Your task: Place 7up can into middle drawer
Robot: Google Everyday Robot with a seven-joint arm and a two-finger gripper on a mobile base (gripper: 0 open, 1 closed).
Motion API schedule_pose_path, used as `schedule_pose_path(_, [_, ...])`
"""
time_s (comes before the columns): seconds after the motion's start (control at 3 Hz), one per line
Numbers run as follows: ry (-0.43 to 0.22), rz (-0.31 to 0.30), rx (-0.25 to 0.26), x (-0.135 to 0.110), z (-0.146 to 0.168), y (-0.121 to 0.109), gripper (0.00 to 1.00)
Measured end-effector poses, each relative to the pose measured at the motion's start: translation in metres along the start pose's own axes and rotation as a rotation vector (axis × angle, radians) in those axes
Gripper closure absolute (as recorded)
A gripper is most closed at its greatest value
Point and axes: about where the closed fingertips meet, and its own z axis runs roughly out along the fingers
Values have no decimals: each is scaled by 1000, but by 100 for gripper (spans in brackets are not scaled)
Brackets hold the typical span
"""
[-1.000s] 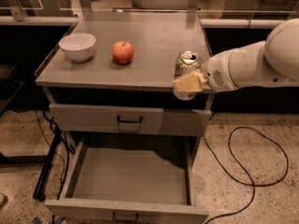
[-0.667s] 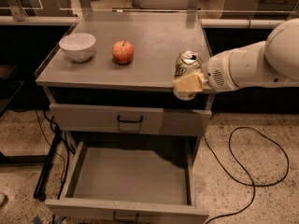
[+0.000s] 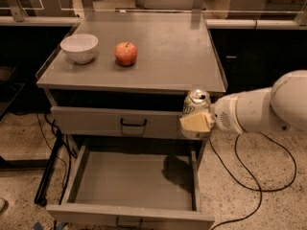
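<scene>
The 7up can (image 3: 194,104), silver and green with a pull-tab top, is held upright in my gripper (image 3: 196,122), whose pale fingers (image 3: 197,123) are shut around its lower half. The can hangs in the air in front of the cabinet's right front corner, above the right edge of the middle drawer (image 3: 134,181). That drawer is pulled out, and its flat grey tray holds only the can's shadow. My white arm comes in from the right.
A white bowl (image 3: 79,47) and a red apple (image 3: 125,53) sit on the grey cabinet top (image 3: 158,56). The upper drawer front with a black handle (image 3: 133,123) is closed. Black cables lie on the speckled floor at both sides.
The gripper has carried the can off the cabinet top's right edge, forward and down, so it now hangs in front of the cabinet over the open drawer.
</scene>
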Motion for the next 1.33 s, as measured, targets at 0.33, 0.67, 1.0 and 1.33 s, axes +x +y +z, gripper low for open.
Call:
schedule_pose_path(0.33, [17, 5, -3, 11, 4, 2, 100])
schedule_pose_path(0.67, [23, 13, -4, 14, 4, 5, 100])
schedule_pose_path(1.0, [23, 34, 3, 26, 12, 7, 100])
schedule_pose_path(1.33, [28, 120, 34, 86, 59, 17, 100])
